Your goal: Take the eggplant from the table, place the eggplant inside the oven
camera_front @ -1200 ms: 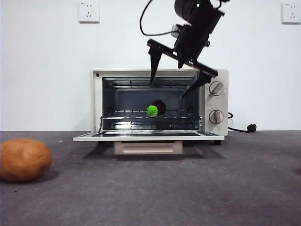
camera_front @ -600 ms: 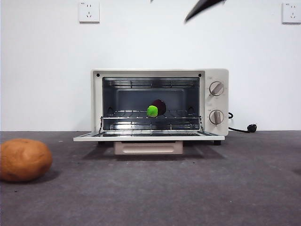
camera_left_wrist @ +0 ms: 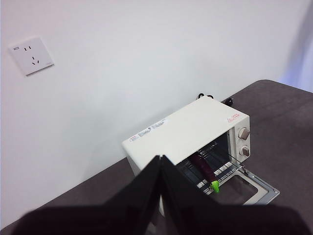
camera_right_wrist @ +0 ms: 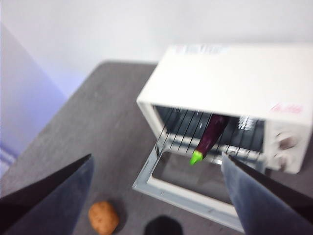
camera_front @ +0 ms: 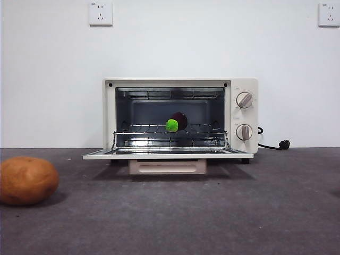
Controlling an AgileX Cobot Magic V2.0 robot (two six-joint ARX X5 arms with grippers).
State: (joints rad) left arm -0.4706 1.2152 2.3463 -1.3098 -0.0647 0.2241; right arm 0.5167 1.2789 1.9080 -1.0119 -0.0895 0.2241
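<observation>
Change: a second ago a dark arm with spread jaws hung in the upper right of the front view, before the oven's top; half a second ago only a black tip showed at the top edge; now no arm appears in the front view at all. The eggplant and the potato lie where they lay before.
Eggplant: the eggplant (camera_front: 177,121) lies on the wire rack (camera_front: 170,129) inside the oven (camera_front: 241,114), centre of the front view, its green cap towards the open door.
Oven door: the door (camera_front: 168,154) is folded down flat, level with the oven's floor, over the table (camera_front: 212,212).
Right gripper: the right gripper (camera_right_wrist: 156,196) is raised high above the table and looks down on the oven; its two jaws stand wide apart at the lower corners of its wrist view and hold nothing. The picture is blurred.
Left gripper: the left gripper (camera_left_wrist: 161,164) is also held high, well apart from the oven; its jaws meet at their tips, closed on nothing.
Potato: the potato (camera_front: 26,180) rests on the table at the lower left of the front view, well apart from the oven.
Wall: two sockets (camera_front: 100,13) sit in the upper corners of the front view; a black plug (camera_front: 284,144) lies just right of the oven.
Way to the oven: nothing stands before the open mouth.
</observation>
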